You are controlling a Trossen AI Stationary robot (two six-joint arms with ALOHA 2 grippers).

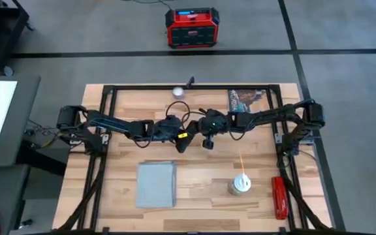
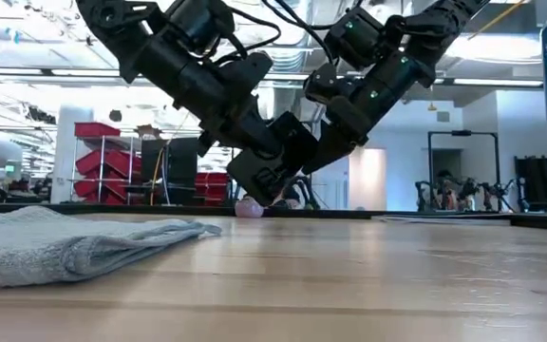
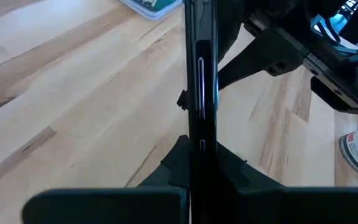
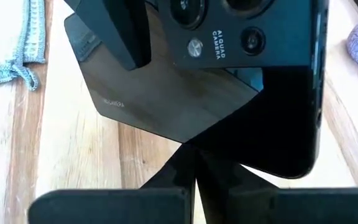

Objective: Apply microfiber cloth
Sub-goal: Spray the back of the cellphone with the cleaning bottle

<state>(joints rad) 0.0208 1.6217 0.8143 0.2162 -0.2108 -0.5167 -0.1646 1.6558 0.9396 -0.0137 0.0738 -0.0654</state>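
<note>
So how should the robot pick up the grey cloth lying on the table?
Probably from straight above, pinching an edge or corner. The microfiber cloth lies flat and thin on the table, so only a raised edge gives the fingers something to close on.

Two dark jointed arms, black cables, green lights, a yellow tag

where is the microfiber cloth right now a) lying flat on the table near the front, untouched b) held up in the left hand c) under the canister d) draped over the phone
a: the microfiber cloth lies flat on the table, away from both hands, while the left hand and right hand meet above the table's middle around the black phone.
</note>
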